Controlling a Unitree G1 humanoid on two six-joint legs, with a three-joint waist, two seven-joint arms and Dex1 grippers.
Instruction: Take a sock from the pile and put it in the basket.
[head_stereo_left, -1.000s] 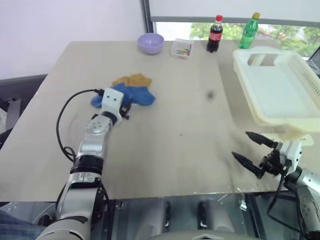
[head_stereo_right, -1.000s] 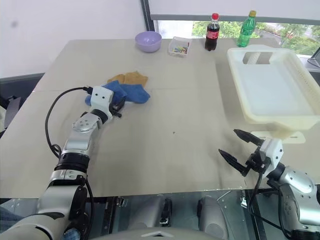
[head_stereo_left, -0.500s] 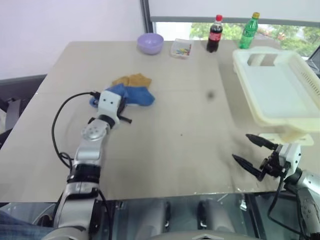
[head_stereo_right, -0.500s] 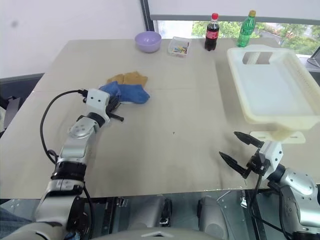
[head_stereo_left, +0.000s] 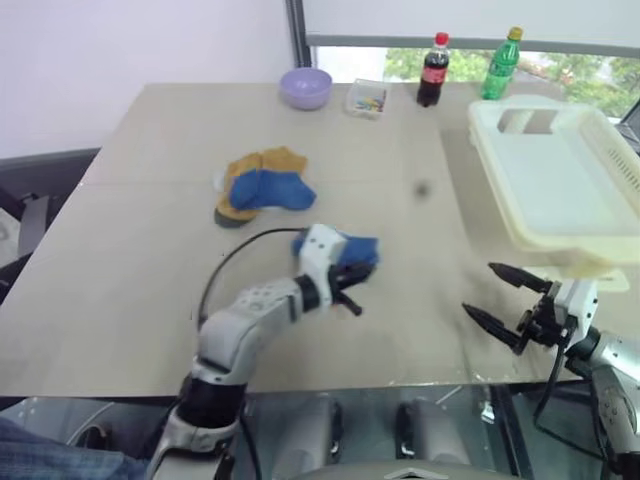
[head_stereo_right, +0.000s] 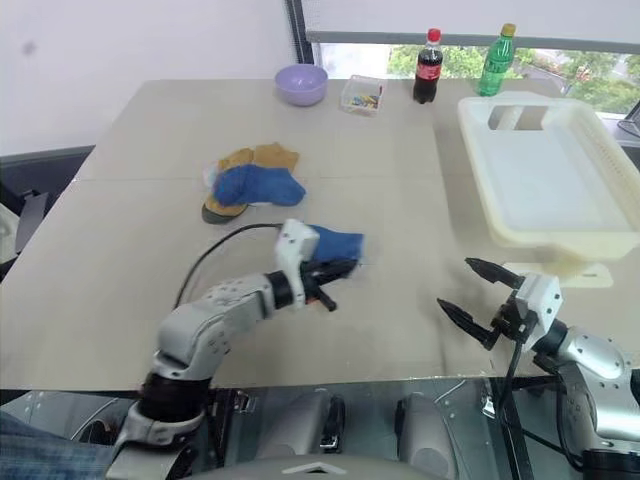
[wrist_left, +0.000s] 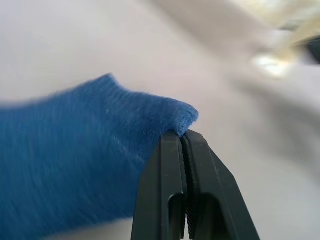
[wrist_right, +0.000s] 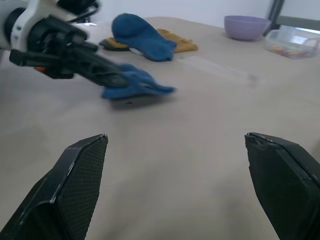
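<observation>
One blue sock is hanging by a thin pinch of cuff in the closed left gripper mid-tabletop, risking slipping before the right-edge basket; the right gripper is waiting wide open.

Left gripper clamping blue sock, pile behind, basket right
</observation>
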